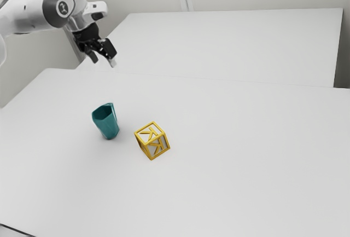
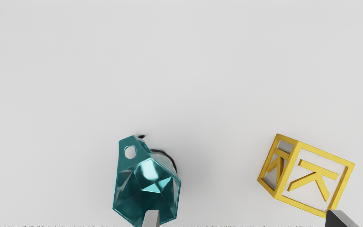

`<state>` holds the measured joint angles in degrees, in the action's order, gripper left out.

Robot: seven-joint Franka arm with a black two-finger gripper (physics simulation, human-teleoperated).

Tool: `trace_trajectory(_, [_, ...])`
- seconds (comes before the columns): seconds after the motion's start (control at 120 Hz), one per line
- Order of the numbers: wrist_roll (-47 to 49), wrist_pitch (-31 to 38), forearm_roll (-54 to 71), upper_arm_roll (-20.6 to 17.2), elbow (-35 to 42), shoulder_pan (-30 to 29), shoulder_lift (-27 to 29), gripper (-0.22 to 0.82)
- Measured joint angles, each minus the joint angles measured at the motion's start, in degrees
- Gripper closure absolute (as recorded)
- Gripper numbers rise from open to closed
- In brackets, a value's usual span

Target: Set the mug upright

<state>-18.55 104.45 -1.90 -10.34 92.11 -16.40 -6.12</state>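
Note:
In the exterior view my black gripper (image 1: 101,57) hangs above the far left part of the table, well clear of the teal mug (image 1: 107,123). That faceted mug stands upright, its mouth facing up. Seen from the wrist, the gripper (image 2: 243,218) has its fingers wide apart with nothing held. One fingertip overlaps the rim of the mug (image 2: 156,198) in this view; the handle with a round hole (image 2: 123,164) is on one side, and I can see into the mug's mouth.
A yellow-framed cube with K-shaped bars (image 1: 152,140) rests near the mug, toward the exterior view's right; the other fingertip overlaps a corner of the cube (image 2: 307,175) in the wrist view. Both are on the white table (image 1: 229,149). Another white surface (image 1: 229,45) lies behind it.

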Motion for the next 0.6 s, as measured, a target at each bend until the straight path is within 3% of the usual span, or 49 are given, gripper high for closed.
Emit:
trace_trajectory(0.192, [1.07,-8.02,-0.98,-0.17,-7.12,-0.38,0.15,0.01])
trace_trajectory(0.6, [2.42,-14.05,-1.4,0.14,-7.89,-0.23,1.25,0.0])
